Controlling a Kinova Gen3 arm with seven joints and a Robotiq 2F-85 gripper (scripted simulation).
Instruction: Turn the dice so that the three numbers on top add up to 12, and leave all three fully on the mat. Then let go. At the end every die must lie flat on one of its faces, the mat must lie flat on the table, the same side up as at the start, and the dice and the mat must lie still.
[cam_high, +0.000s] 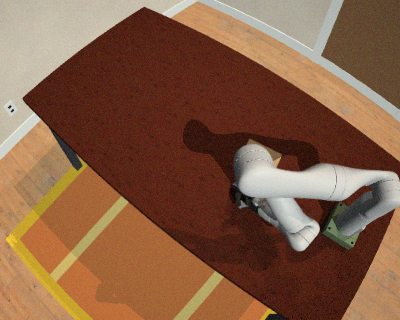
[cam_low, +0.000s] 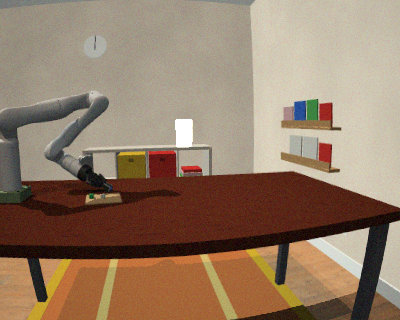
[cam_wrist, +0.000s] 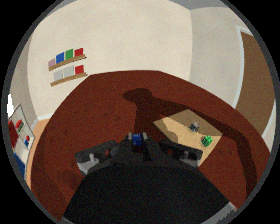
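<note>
A tan mat lies flat on the dark table; in the top view only a corner of it shows past the arm. A green die and a pale die sit on the mat; both also show in the wrist view, the green die and the pale die. My gripper hangs low by the mat's edge, tilted, and is shut on a small blue die held off the table. The numbers on the dice are too small to read.
The arm's base stands on a green block at the table's near right edge. A low shelf with yellow and red bins stands behind the table. Wall shelves with coloured boxes hang at the right.
</note>
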